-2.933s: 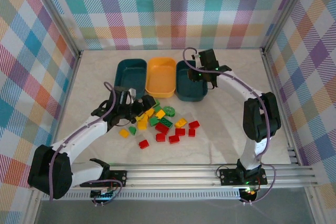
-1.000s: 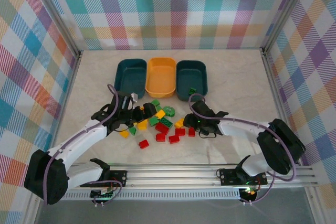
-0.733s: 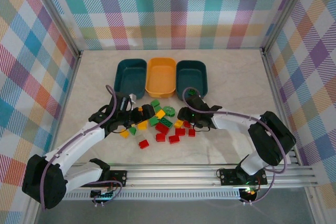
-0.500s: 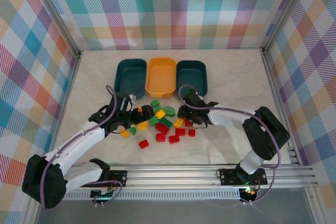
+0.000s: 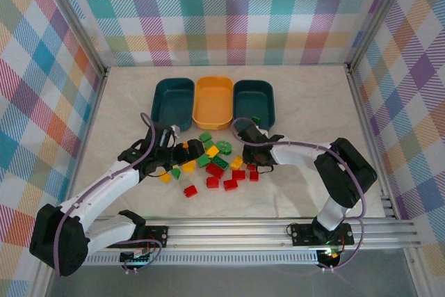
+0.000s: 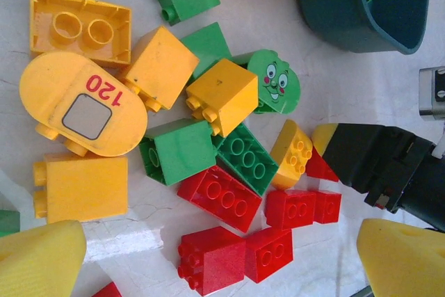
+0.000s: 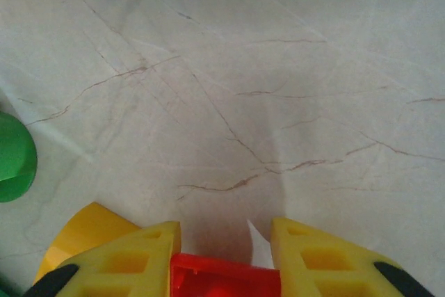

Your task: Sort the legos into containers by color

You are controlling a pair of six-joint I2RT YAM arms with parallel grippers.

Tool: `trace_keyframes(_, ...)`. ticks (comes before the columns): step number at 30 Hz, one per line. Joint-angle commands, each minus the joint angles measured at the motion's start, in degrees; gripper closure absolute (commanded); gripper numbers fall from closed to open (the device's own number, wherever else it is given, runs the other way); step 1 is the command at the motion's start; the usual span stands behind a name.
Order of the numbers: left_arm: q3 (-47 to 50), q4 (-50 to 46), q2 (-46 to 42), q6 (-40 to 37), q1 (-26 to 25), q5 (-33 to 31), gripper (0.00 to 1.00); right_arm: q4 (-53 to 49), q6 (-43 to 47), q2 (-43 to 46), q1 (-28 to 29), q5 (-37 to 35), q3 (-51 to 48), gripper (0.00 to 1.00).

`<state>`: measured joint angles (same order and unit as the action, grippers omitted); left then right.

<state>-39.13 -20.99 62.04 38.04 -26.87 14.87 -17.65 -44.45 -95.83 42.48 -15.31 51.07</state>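
The right gripper [image 7: 224, 259] has its yellow fingers [image 7: 118, 262] clamped on a small red plastic lego brick [image 7: 222, 279] at the right edge of the red, yellow and green lego pile [image 5: 212, 165] on the pale marbled table [image 5: 313, 123]; the left gripper [image 5: 184, 152] hangs over the pile's left side, fingertips [image 6: 42, 262] wide apart; beyond stand a dark teal plastic bin [image 5: 172, 99], an orange-yellow bin [image 5: 212, 106] and a second teal bin [image 5: 254, 99] holding one green brick [image 5: 256, 119].
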Motion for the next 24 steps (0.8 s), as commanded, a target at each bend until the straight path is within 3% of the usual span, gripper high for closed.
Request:
trace_keyframes(1,0.8,-0.9,-1.1,-0.9,-0.1,-1.2,0.0,-2.9,1.5,1.6,0.2,-2.6,0.2,0.73)
trace_keyframes(6,0.8,-1.5,-1.9,-0.2,1.7,-2.8,0.0,-3.0,4.4,5.6,0.2,-4.1,3.0,0.75)
trace_keyframes(11,3.6,0.1,-4.5,4.1,12.2,-0.5,0.0,-0.3,9.7,3.1,0.2,-3.6,12.3,0.76)
trace_keyframes(15,6.0,1.3,-3.8,5.9,19.5,3.3,0.0,2.9,15.0,-5.7,0.1,-2.2,23.4,0.76)
trace_keyframes(24,10.0,-0.8,-1.3,8.9,20.4,3.7,0.0,-5.8,25.4,-30.3,-0.7,0.8,54.9,0.75)
